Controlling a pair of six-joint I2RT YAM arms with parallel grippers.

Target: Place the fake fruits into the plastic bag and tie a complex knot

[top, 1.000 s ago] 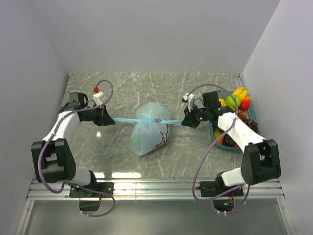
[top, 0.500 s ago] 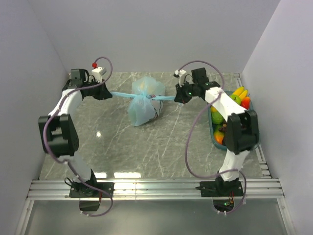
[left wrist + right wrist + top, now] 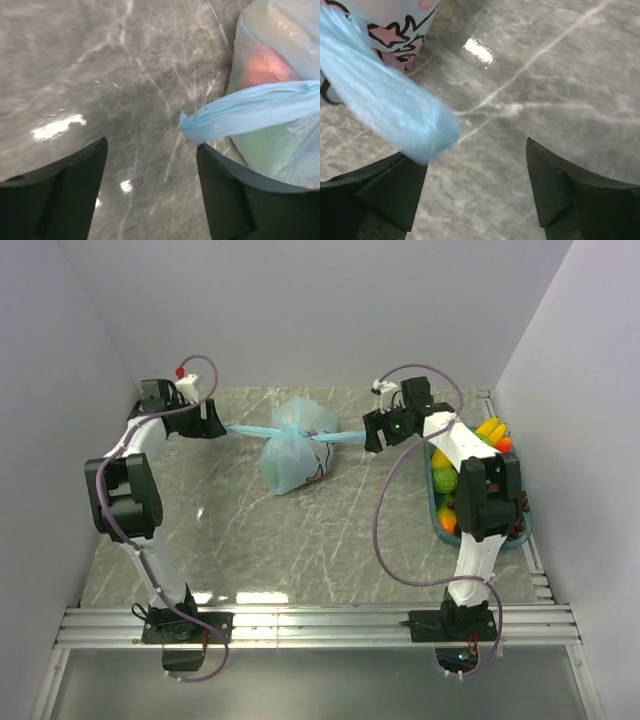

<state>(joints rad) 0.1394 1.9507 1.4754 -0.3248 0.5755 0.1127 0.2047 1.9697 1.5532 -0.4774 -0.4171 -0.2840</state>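
Top view: the bag [image 3: 295, 462] sits on the table [image 3: 300, 535], towards the far edge; a knot [image 3: 304, 433] cinches its neck; the handles [image 3: 248, 429] stretch out sideways, one towards the left gripper [image 3: 215, 424], one towards the right gripper [image 3: 368, 436]; several fruits [image 3: 446, 480] lie in the tray [image 3: 432, 502] at right, outside the bag.

Left wrist view: the jaws stand wide; a handle end lies between them, unclamped; a reddish fruit [image 3: 262, 70] shows through the film.

Right wrist view: the jaws stand wide likewise; the other handle end hangs loose by one finger.

Progress, as judged: a knot is made, though its complexity cannot be told; bagging looks partial, since fruit remains in the tray.
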